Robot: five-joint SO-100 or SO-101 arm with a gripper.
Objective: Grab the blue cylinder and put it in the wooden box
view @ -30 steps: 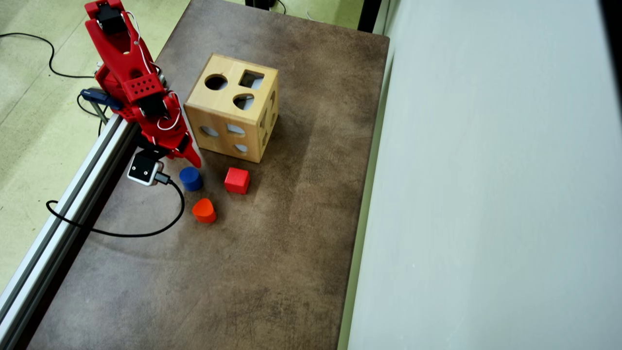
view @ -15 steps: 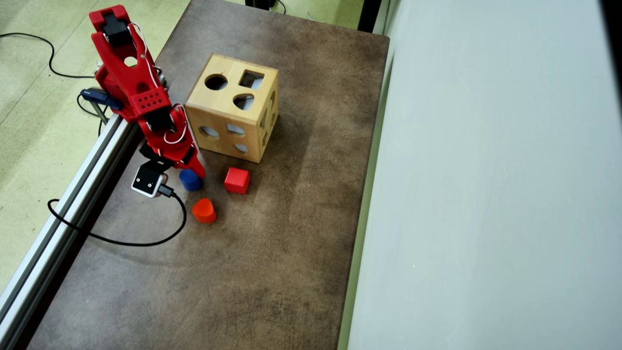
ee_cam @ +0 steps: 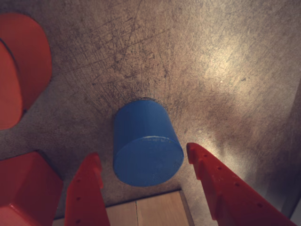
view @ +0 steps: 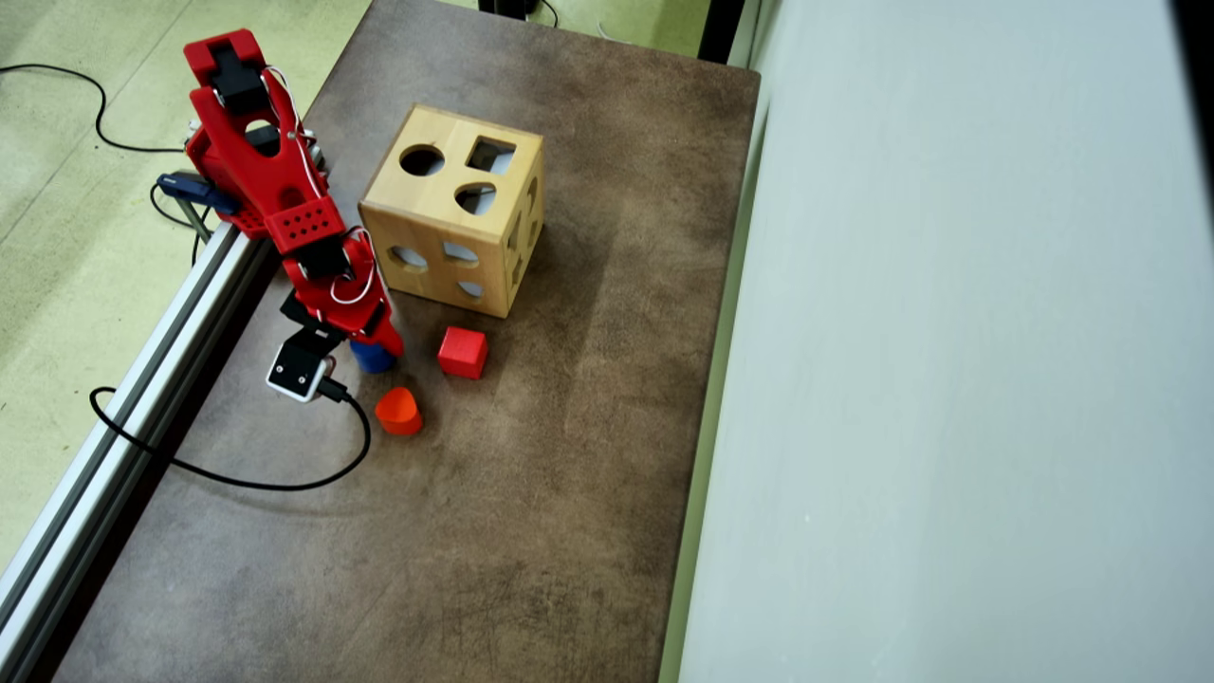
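The blue cylinder (ee_cam: 146, 148) stands upright on the brown table, between my two red fingers. My gripper (ee_cam: 143, 153) is open; the left finger (ee_cam: 87, 193) and the right finger (ee_cam: 225, 188) stand on either side of the cylinder with a small gap to each. In the overhead view the gripper (view: 377, 343) covers most of the cylinder (view: 368, 360). The wooden box (view: 455, 209), a light-wood cube with shaped holes, stands just beyond the cylinder; its edge shows at the bottom of the wrist view (ee_cam: 155, 209).
A red cube (view: 463, 352) lies right of the cylinder in the overhead view and shows in the wrist view (ee_cam: 26, 188). An orange rounded block (view: 398, 411) lies in front, also in the wrist view (ee_cam: 21, 66). A black cable (view: 237, 479) loops over the table's left side.
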